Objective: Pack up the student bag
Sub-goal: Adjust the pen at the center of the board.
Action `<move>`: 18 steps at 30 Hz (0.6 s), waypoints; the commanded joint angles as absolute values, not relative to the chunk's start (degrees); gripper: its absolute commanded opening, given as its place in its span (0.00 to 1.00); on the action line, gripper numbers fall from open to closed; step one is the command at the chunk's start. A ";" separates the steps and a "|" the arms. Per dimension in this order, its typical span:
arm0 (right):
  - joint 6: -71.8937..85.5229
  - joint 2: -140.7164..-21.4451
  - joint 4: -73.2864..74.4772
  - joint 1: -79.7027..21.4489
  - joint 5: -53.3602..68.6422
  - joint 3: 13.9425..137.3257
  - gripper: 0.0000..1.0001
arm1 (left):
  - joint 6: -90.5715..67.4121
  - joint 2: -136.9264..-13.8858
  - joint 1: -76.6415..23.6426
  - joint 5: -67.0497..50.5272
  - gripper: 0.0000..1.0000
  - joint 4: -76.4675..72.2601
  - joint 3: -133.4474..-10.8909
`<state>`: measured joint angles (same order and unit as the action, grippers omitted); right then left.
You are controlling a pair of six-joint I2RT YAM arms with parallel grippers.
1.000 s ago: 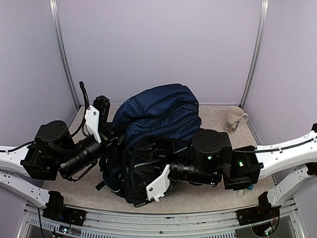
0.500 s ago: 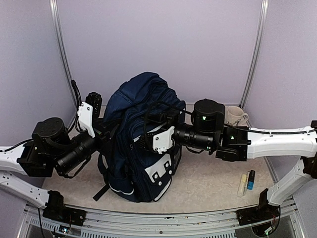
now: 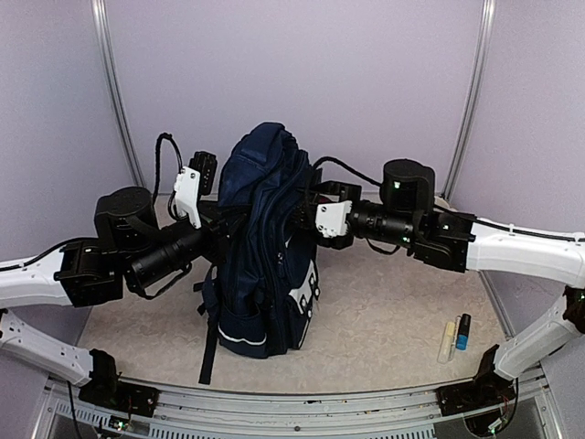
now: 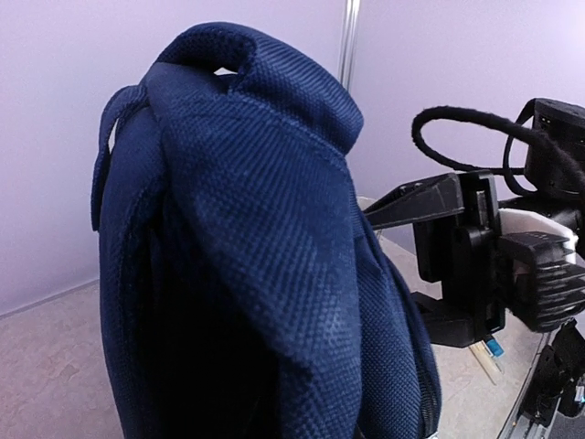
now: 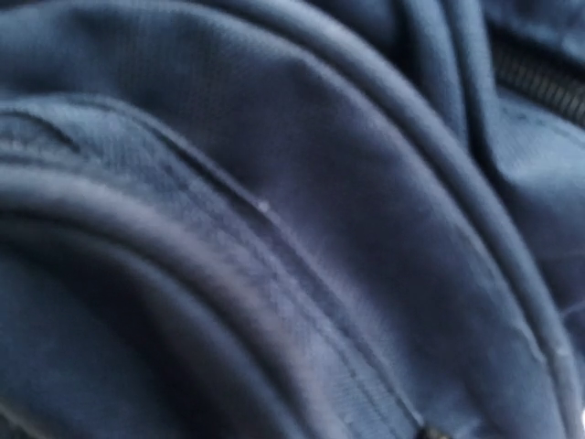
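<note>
Top external: one student bag (image 3: 265, 265), two hands (image 3: 222, 224) (image 3: 303, 216).

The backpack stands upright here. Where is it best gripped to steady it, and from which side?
Probably the carry loop at the top of the backpack, approached from above. It arches clear of the fabric, leaving a gap for a finger, and sits at the bag's highest point.

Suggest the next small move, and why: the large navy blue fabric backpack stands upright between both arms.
Probably brace the navy backpack with the left gripper and move the right gripper to a zip near its top: the bag stands upright, no compartment shows open, and two pen-like items lie unpacked on the table.
</note>
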<state>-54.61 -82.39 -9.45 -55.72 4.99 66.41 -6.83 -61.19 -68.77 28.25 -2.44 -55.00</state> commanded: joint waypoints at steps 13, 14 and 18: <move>-69.96 -66.69 -12.54 -78.15 -17.50 49.06 0.59 | -15.45 -62.97 -71.72 24.61 0.00 -21.80 -51.82; -69.55 -66.83 -12.08 -79.63 -18.35 49.42 0.59 | -15.54 -63.12 -71.83 24.73 0.00 -21.79 -51.89; -71.41 -68.81 -9.80 -84.32 -20.07 50.28 0.60 | -15.20 -63.69 -72.41 25.58 0.00 -21.26 -52.12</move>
